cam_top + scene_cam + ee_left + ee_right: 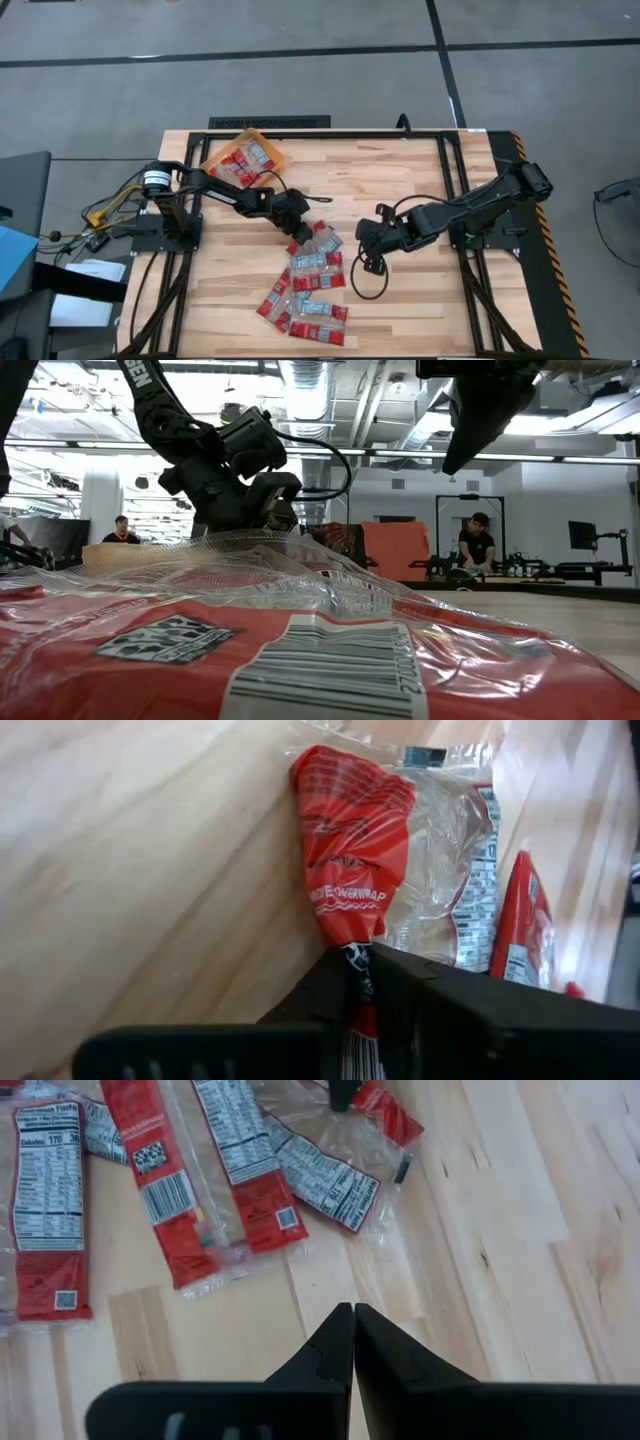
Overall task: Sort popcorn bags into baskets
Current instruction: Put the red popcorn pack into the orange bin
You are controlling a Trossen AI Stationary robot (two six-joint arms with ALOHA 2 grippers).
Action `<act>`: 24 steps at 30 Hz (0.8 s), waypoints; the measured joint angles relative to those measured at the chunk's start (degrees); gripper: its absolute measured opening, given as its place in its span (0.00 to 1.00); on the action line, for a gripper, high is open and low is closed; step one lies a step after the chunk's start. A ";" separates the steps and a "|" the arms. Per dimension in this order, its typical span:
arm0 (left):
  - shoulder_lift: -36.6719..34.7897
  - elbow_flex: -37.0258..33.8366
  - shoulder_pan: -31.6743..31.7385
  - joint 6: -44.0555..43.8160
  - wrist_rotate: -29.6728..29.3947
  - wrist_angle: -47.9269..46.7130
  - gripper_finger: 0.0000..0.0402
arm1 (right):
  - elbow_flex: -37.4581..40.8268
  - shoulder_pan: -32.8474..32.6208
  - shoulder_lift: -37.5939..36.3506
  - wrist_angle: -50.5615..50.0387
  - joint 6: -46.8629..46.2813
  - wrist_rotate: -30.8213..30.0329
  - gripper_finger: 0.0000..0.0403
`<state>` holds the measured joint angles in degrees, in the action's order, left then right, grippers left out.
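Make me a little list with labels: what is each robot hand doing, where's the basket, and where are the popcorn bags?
left gripper: shut on a red popcorn bag at the pile's top edge
right gripper: shut, empty, over bare wood right of the pile
basket: orange, near the table's far left corner, several bags inside
loose pile: red bags on the table between both arms

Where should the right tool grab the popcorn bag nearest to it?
Probably by the clear crimped end seal of the nearest popcorn bag, coming straight down from above: it lies flat on the table, that end faces the shut right tool, and bare wood lies on that side.
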<state>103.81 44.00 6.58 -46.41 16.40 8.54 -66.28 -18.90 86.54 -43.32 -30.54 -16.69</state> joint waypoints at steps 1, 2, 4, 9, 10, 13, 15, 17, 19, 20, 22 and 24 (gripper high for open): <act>0.02 -0.02 0.34 -1.76 0.45 0.77 0.03 | 0.00 -0.10 0.00 -0.19 -0.31 0.02 0.09; 0.03 -0.01 0.63 -3.50 0.81 1.56 0.02 | 0.00 -0.31 0.00 -0.30 -0.74 -0.04 0.08; -0.69 -0.02 1.38 -7.28 0.94 2.32 0.01 | 0.00 -0.67 0.00 -0.22 -1.28 -0.26 0.07; -5.45 -0.17 2.95 -12.01 -0.23 1.50 0.01 | 0.00 -2.07 0.00 -1.04 -2.94 -1.72 0.05; -6.70 -0.17 3.35 -12.72 -0.65 1.35 0.01 | 0.00 -2.32 0.00 -1.16 -3.11 -1.79 0.05; -10.66 -0.13 4.33 -13.93 -1.45 0.90 0.00 | 0.00 -2.95 0.00 -1.35 -3.15 -2.10 0.06; -13.22 -0.08 4.70 -14.50 -2.28 0.14 0.00 | 0.00 -3.28 0.00 -1.58 -4.12 -3.22 0.07; -16.22 -0.06 5.30 -14.53 -3.36 -2.06 0.00 | 0.00 -3.54 0.00 -1.95 -4.64 -4.15 0.08; -19.14 -0.04 6.03 -14.56 -5.25 -4.23 0.00 | 0.00 -3.57 0.00 -1.93 -5.03 -4.95 0.09; -20.86 -0.04 6.54 -14.56 -6.77 -5.92 0.00 | 0.00 -3.46 0.00 -2.03 -5.06 -5.27 0.09; -24.31 -0.02 7.52 -14.86 -10.23 -9.45 0.00 | 0.00 -3.47 0.00 -1.98 -5.06 -5.82 0.08; -27.81 0.03 8.58 -15.94 -14.78 -13.92 0.00 | 0.00 -3.47 0.00 -2.12 -5.06 -5.95 0.07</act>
<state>76.00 44.03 15.16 -62.35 1.61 -5.39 -66.28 -22.37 86.54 -45.44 -35.59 -22.64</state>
